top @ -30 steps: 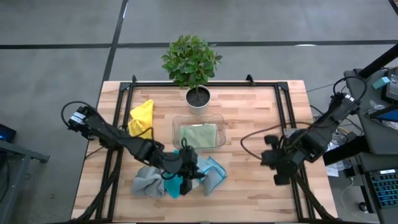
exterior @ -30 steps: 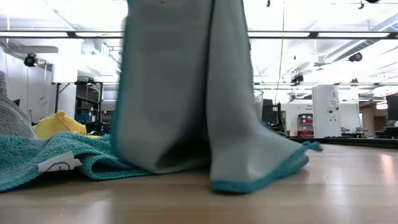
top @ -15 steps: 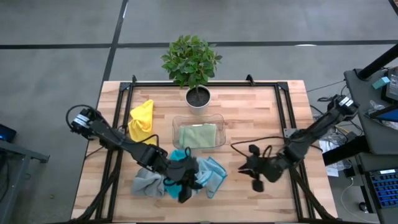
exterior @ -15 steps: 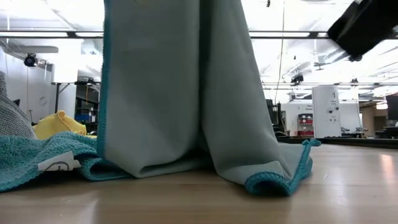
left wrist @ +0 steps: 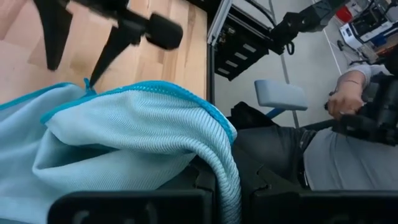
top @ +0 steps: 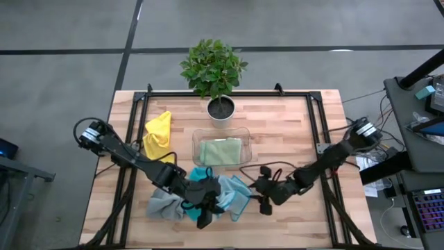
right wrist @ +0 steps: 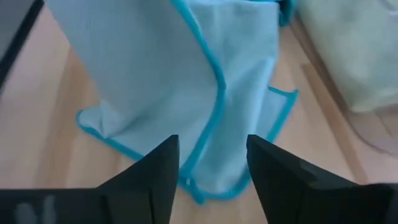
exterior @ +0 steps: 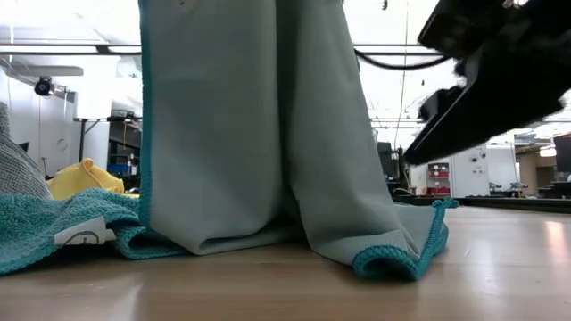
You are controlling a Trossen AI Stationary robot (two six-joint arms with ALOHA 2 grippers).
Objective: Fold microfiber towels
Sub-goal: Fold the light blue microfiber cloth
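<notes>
A light blue towel (top: 234,194) hangs from my left gripper (top: 205,210), which is shut on it near the table's front edge. The towel's lower end (exterior: 393,259) rests on the table with a curled corner. My right gripper (top: 259,196) stands open just right of that towel and touches nothing; its fingers (right wrist: 160,177) point at the hanging cloth (right wrist: 186,74). A teal towel (exterior: 53,227) and a grey towel (top: 159,205) lie in a heap by the left gripper. A yellow towel (top: 158,132) lies at the far left. A sage green towel (top: 222,150) lies in the clear tray. My left gripper pinches the light blue towel between its two fingers at a fold by the hemmed edge (left wrist: 225,177); how many layers I cannot tell. The cloth hangs slack below the fingers, with its lower hem (exterior: 268,241) on the table.
A clear plastic tray (top: 197,135) sits mid-table, with a potted plant (top: 220,107) behind it. Black frame rails (top: 316,125) run along the table's left, right and far sides. Bare wood lies right of the towel (top: 291,146). A seated person (left wrist: 348,143) is beyond the table.
My right gripper has come down and toward the table's left, from near the right rail up to the light blue towel, tipping its fingers downward and opening. The towel's lower corner has curled over on the table, while its upper part stays hanging from the left gripper.
</notes>
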